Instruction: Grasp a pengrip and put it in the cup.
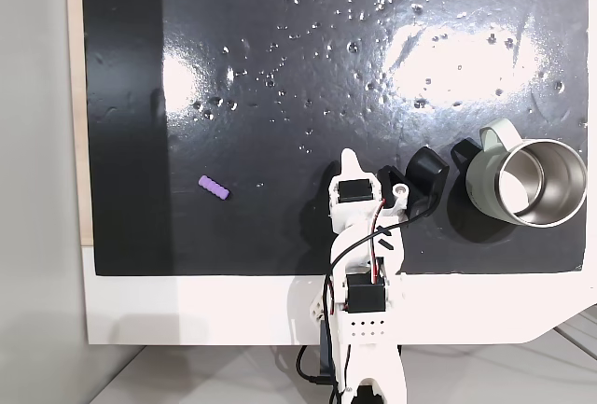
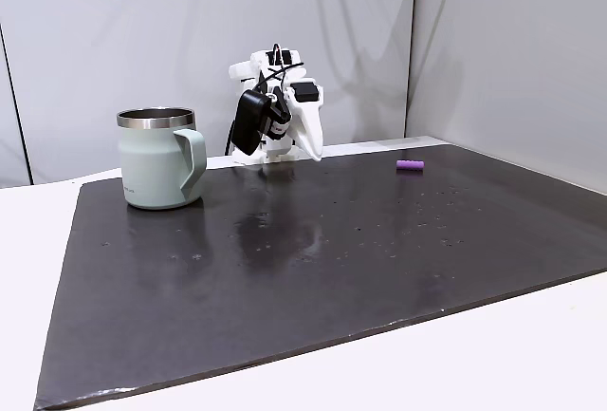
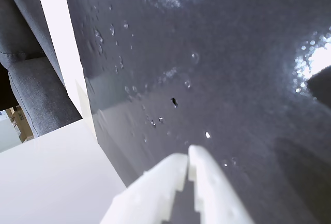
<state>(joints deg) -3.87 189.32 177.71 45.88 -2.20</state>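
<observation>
The pengrip (image 1: 214,188) is a tiny purple ribbed tube lying flat on the black mat, left of the arm in a fixed view; in the side fixed view the pengrip (image 2: 410,164) lies near the mat's far right. The mint-green cup (image 1: 487,178) stands upright at the right with its steel inside showing; the cup (image 2: 156,169) sits at the left, handle toward the arm. My white gripper (image 1: 350,156) is folded back near the arm's base, between the two and well apart from both. The gripper (image 2: 314,153) points down at the mat. In the wrist view the gripper (image 3: 188,155) is shut with nothing in it.
A glossy black mat (image 1: 280,68) with scattered specks covers most of the white table (image 1: 187,311). A black camera housing (image 1: 424,173) sticks out beside the wrist, close to the cup's handle. A grey upholstered seat (image 3: 31,94) lies beyond the table edge.
</observation>
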